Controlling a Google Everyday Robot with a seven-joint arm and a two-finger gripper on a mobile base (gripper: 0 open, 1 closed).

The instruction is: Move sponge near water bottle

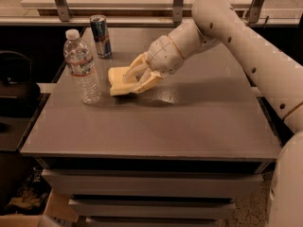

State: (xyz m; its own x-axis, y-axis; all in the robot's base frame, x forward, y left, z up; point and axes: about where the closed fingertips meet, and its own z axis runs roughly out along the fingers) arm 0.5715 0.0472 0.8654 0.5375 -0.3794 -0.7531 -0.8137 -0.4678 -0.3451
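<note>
The pale yellow sponge (117,81) sits low over the grey table (156,122), just right of the water bottle (82,67), a clear bottle with a white cap and a red-and-white label. My gripper (134,81) reaches in from the right, and its cream fingers (147,82) are opening at the sponge's right side. The sponge's left end is a short gap away from the bottle. I cannot tell whether the sponge rests on the table or hangs just above it.
A blue-and-silver drink can (100,36) stands behind the bottle at the table's back left. A metal rail frame (178,4) runs along the back edge. My arm (246,46) crosses the table's right side.
</note>
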